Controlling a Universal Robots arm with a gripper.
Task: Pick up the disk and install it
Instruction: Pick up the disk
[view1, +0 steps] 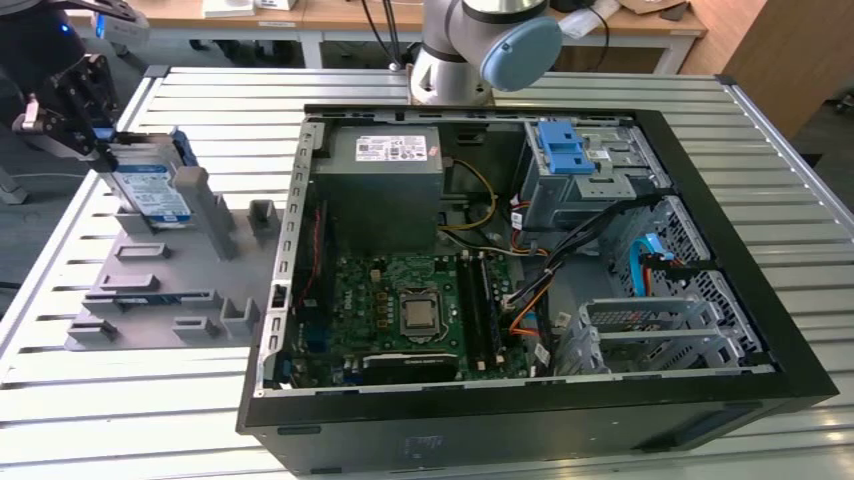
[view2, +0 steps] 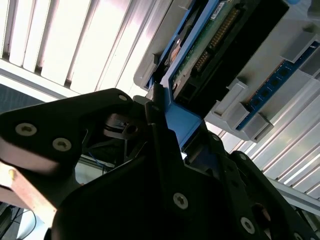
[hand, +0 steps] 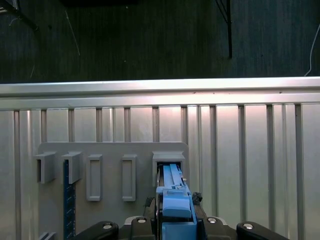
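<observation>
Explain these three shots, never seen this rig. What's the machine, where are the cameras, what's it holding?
It is one robot arm standing at the far side of a slatted metal table. The exterior view comes from a camera off the arm; both wrist views ride beside the gripper. On the table are an open computer case and a grey slotted holder. At the exterior view's left, the gripper is closed on the disk, a silver drive with blue rails, standing upright in the holder.
</observation>
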